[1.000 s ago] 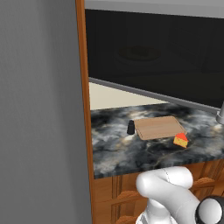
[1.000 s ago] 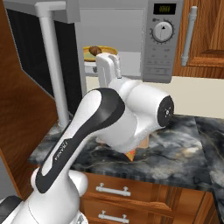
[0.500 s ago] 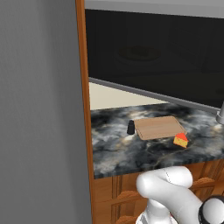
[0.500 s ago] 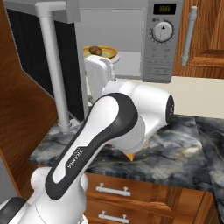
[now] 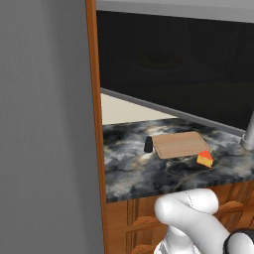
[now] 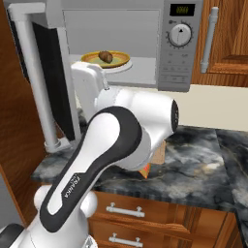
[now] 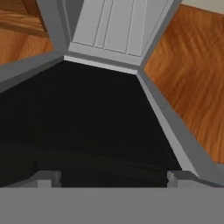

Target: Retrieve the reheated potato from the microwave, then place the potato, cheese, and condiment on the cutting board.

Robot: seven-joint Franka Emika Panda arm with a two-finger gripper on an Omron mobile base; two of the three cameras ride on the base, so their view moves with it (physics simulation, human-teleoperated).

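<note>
Three items not yet on cutting board (image 5: 179, 144): potato (image 6: 105, 56) on a yellow plate (image 6: 121, 60) inside open microwave (image 6: 169, 58); cheese (image 5: 205, 158) touching the board edge, condiment (image 5: 148, 144) just beside it on surface (image 5: 134, 171). Pincer (image 7: 113, 177) tips spread wide, holding nothing. Risk: arm clips the open door (image 6: 51, 82) or nudges the plate while reaching in.

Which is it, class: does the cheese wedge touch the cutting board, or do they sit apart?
Cannot tell. In the left base view the cheese sits at the cutting board's near right corner, with no plain gap or contact visible.
</note>
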